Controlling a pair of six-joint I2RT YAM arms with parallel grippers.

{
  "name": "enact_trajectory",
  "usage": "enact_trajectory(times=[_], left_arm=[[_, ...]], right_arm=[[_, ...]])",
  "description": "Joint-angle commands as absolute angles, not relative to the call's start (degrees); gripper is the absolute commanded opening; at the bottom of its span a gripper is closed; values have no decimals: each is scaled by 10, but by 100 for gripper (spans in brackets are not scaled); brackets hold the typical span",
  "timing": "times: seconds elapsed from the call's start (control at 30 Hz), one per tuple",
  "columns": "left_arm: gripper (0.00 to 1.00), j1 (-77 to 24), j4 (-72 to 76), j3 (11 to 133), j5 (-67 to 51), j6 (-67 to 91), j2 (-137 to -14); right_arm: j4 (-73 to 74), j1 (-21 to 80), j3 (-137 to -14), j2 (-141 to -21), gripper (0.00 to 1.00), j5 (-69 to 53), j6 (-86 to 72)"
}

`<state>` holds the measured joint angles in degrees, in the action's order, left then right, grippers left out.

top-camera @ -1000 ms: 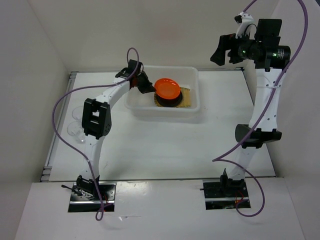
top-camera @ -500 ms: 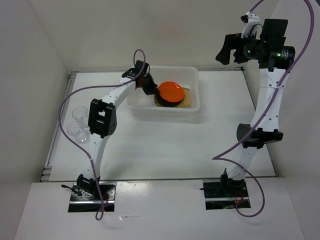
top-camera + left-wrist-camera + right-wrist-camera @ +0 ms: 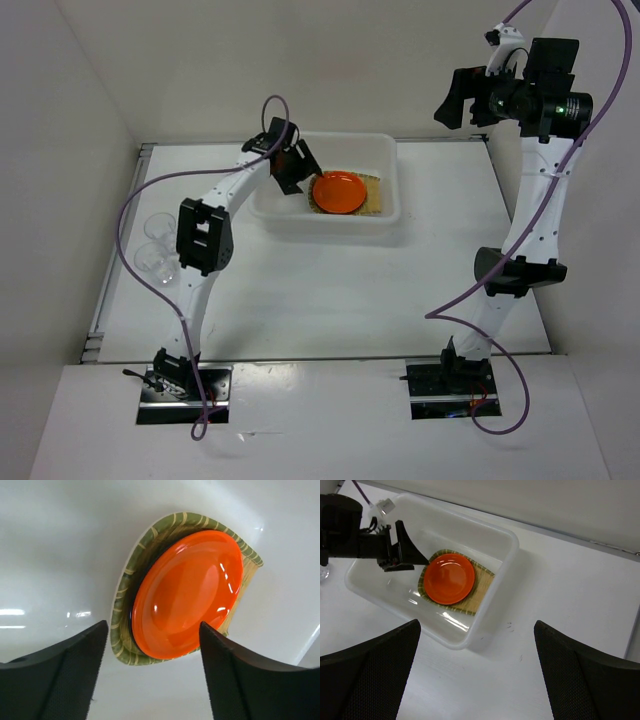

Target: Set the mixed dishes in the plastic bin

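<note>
Orange plate [image 3: 338, 191] lies inside the plastic bin [image 3: 330, 228], seen from overhead, sitting on top of the woven bamboo tray [image 3: 375, 201], whose tan end pokes out to the right. The left gripper [image 3: 303, 172] hangs over the bin's left part, just beside the plate, its jaws spread and empty. Two clear cups [image 3: 155, 244] stand on the table [image 3: 330, 290] at the far left, well apart from the bin. The right gripper [image 3: 450, 100] is held high above the table's far right corner.

From the left wrist, both black fingers [image 3: 60, 675] frame the bottom of the view, wide apart with nothing between them. The glossy plate fills the middle, and the tray's green-striped rounded end curves around it. A thin dark rim, the black plate [image 3: 131, 617], peeks out under the orange one's left edge.

From the right wrist, looking down from a height, its own two fingers stand far apart in the lower corners, gripping nothing. Below them the bin holds the stacked dishes towards its right side, with the left arm's open claw beside them.
</note>
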<state>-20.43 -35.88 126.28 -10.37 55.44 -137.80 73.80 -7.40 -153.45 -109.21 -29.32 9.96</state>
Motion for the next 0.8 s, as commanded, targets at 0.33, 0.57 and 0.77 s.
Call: enact_trajectory(times=[0.33,0.57,0.77], left_arm=[[90,-111,-689,1571,104,385,-1188],[93,29,-642,1237,114,346,-1039],[91,162,-508,998,-27,288,-917]], right_arm=[[741,-76,-1558,-1089,99,-315,96],[741,-76,-1564,-1114,99,-342,96],[741,-76,-1557,-1108,99,-352,96]])
